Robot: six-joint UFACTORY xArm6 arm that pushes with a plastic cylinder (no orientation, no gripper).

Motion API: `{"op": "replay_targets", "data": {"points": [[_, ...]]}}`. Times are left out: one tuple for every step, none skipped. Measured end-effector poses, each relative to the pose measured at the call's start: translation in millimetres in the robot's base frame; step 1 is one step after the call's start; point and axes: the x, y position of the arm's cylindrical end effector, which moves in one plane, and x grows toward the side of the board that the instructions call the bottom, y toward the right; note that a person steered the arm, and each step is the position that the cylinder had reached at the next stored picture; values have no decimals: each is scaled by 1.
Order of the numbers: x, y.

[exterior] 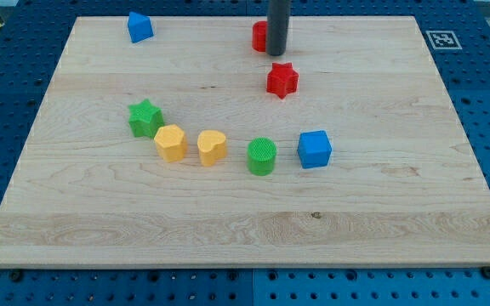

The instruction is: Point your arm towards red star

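Observation:
The red star (282, 80) lies on the wooden board in the upper middle of the view. My tip (276, 53) is the lower end of a dark rod coming down from the view's top. It stands just above the star in the view, a small gap apart, slightly to its left. A second red block (260, 35) sits right behind the rod on its left and is partly hidden by it; the block is a cylinder.
A blue block (139, 27) sits at the top left. A green star (145, 117), yellow hexagon (170, 142), yellow heart-like block (212, 147), green cylinder (262, 156) and blue cube (314, 149) form an arc across the middle. A marker tag (440, 38) is at the top right.

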Motion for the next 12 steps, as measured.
{"op": "replay_targets", "data": {"points": [[-13,-20],[-21,-24],[-20,-24],[10,-33],[45,-48],[72,-48],[74,-48],[74,-48],[74,-48],[74,-48],[57,-48],[38,-48]]}}
